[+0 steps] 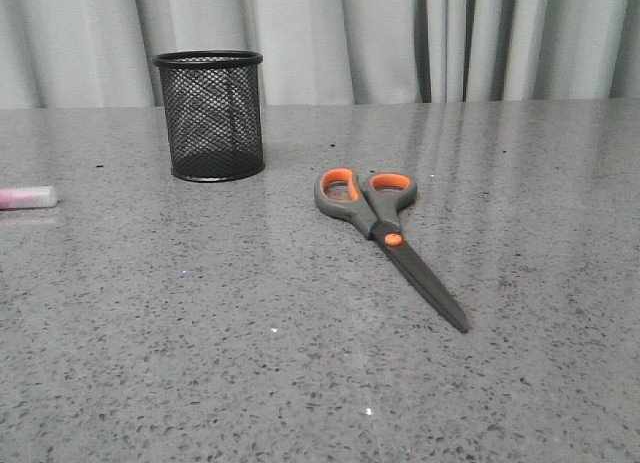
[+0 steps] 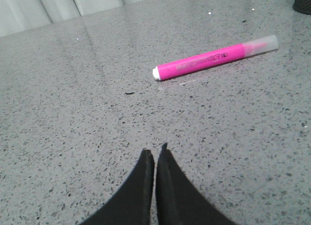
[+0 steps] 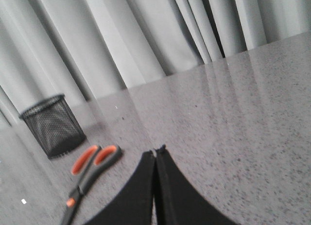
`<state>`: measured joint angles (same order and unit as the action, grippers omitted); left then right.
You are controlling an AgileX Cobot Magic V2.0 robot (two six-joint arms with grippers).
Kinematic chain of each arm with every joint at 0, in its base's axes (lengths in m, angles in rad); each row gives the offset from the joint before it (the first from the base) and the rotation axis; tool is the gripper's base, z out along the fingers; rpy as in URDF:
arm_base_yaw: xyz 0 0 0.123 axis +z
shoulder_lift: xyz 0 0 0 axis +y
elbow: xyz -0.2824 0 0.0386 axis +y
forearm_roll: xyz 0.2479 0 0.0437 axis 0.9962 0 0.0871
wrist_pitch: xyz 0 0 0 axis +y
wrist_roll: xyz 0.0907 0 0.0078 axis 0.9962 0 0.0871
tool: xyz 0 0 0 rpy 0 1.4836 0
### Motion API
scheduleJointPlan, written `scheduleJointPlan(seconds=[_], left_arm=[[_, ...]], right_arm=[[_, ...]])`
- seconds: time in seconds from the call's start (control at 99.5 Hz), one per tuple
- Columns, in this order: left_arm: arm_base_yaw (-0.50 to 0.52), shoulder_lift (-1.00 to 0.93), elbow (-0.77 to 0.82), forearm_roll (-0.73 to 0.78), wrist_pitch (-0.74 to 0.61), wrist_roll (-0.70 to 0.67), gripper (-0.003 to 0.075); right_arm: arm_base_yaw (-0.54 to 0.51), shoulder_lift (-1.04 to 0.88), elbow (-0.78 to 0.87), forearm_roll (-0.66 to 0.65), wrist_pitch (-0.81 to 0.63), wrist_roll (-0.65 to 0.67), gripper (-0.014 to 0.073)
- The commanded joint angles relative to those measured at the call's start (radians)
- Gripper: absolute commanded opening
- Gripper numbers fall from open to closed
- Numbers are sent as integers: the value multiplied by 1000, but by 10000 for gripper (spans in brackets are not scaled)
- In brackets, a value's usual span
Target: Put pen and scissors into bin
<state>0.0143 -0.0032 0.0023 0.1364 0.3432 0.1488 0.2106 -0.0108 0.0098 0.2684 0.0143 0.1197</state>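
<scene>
The scissors [image 1: 385, 226], with grey handles and orange loops, lie flat mid-table, closed, blades toward me; they also show in the right wrist view [image 3: 87, 174]. The black mesh bin [image 1: 209, 115] stands upright at the back left, empty as far as I can see, and shows in the right wrist view [image 3: 52, 125]. The pink pen [image 2: 214, 58] lies flat ahead of my left gripper [image 2: 155, 149], which is shut and empty above the table. Only the pen's capped end [image 1: 27, 197] shows at the front view's left edge. My right gripper [image 3: 155, 151] is shut and empty, beside the scissors.
The grey speckled table [image 1: 200, 333] runs back to a pale curtain [image 1: 400, 33]. The bin's base edge shows in a corner of the left wrist view [image 2: 303, 4]. Neither arm shows in the front view.
</scene>
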Motion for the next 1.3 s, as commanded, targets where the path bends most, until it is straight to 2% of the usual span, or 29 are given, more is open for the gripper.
scheduleJointPlan(seconds=[0.0,0.301,0.372,0.472,0.673,0.723,0.844,0.914,1.135,1.286], left_arm=[[5,-34,43,10,-42,-6,-19],[5,-34,43,1,-42,-6,-19],[5,-33,43,-65,-47,-6,-19],[5,-33,43,-235,-84,-4,-19],[5,-33,43,-270,-124,-4,-19],[5,-33,43,-337,-147,-4,-19],[5,-33,43,-691,-199,-4,-19],[5,-33,43,-822,-215,-4,-19],[5,-33,43,-1110,-249,-4,-19],[5,-33,23,-1135,-228,-4,1]], right_arm=[[-6,-19,15,28,-102,-1,-48],[-6,-19,15,28,-14,-1,-48],[-6,-19,15,28,-14,-1,-48],[-6,-19,15,28,-14,-1,-48],[-6,-19,15,28,-14,-1,-48],[-6,-19,15,28,-14,-1,-48],[-6,-19,15,42,-14,-1,-48],[-6,-19,15,42,-14,-1,-48],[-6,-19,15,46,-14,-1,-48],[-6,-19,-9,87,-14,-1,-48]])
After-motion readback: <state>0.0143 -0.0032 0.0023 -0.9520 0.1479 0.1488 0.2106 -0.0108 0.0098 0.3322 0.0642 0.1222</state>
